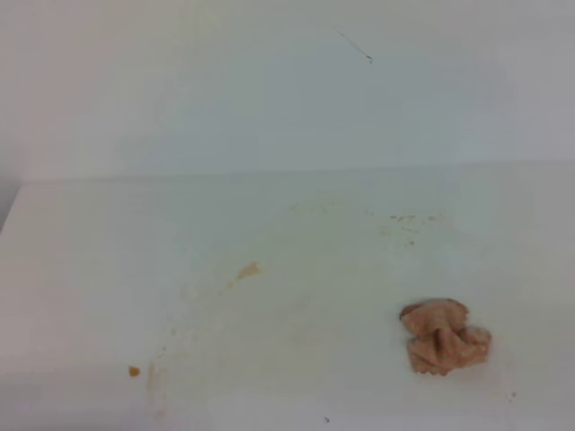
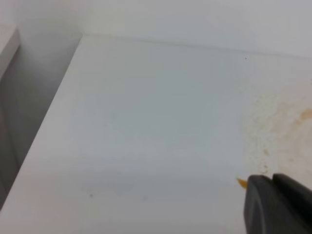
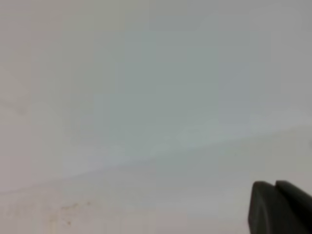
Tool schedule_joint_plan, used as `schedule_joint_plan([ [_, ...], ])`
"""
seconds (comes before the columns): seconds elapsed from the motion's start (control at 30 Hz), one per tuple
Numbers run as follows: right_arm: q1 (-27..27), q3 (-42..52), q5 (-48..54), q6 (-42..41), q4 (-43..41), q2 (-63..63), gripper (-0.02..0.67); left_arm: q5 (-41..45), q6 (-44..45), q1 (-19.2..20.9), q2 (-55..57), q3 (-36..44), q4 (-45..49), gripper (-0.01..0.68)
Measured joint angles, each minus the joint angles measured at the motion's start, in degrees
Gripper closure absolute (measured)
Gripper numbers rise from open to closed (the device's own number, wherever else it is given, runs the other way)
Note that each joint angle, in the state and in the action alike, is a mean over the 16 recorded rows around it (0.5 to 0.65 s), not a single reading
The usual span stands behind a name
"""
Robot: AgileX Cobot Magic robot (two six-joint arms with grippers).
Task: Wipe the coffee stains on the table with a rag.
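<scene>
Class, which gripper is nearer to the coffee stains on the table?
Left. The left gripper sits right beside an orange speck of the coffee stains in its wrist view; the right gripper sees only faint specks far across its view.

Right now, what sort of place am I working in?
Probably a lab or test bench: a bare white table against a blank wall, with only a crumpled pink rag and faint coffee stains.

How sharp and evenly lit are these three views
Exterior high: soft, washed out, flat light; the rag casts little shadow, coffee stains look faint. Left wrist: fairly clear, dark left gripper blurred. Right wrist: hazy and grey, right gripper a dark blur.
</scene>
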Motion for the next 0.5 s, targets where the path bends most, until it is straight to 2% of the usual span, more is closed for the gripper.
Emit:
schedule_joint_plan([
  [0.23,-4.0,11.7,-5.6,2.7,6.5,-1.5,0.649,0.0,0.0,0.0,0.1,-0.3,0.0,0.675],
  [0.5,-5.1,22.1,-11.5,3.8,6.6,-1.6,0.649,-0.1,0.0,0.0,0.0,-0.1,0.0,0.675],
])
